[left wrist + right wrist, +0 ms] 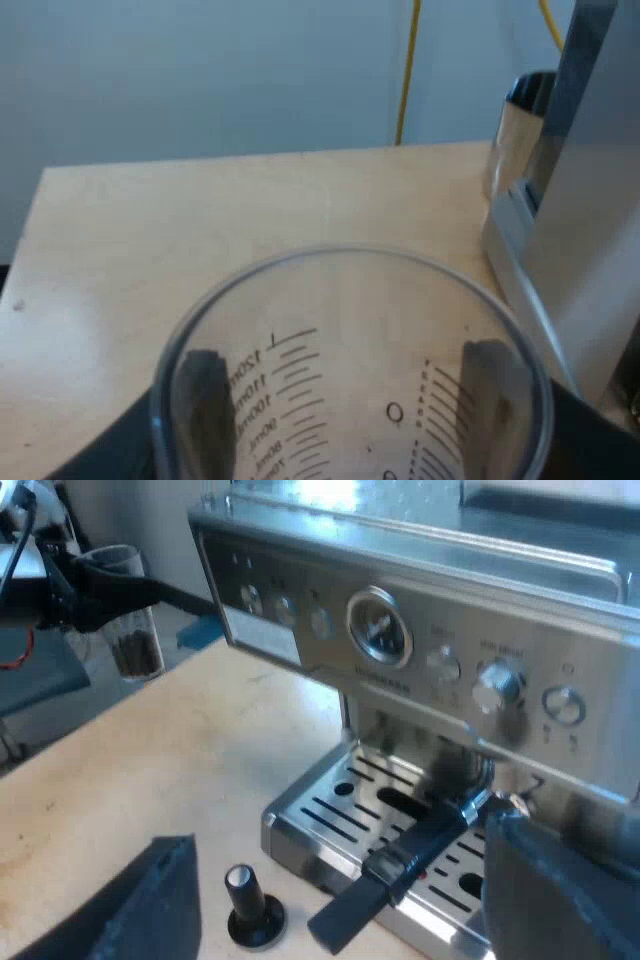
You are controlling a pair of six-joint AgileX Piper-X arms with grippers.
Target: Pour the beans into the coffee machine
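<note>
My left gripper (350, 405) is shut on the clear measuring glass (345, 300); its dark fingers (205, 400) show through the wall on both sides, beside the printed millilitre scale. In the right wrist view the same glass (128, 620) is held upright in the air by the left gripper (95, 588), away from the machine's corner, with brown beans (135, 655) in its bottom. The steel espresso machine (400, 610) shows its gauge and knobs. My right gripper (350, 920) hangs open low over the table before the drip tray, holding nothing.
The metal holder's dark handle (400, 865) sticks out from the machine's front over the drip tray (335, 815). A black-knobbed tamper (250, 905) stands on the wooden table (180, 780) near the tray. A shiny steel cup stands against the machine's side (600, 200).
</note>
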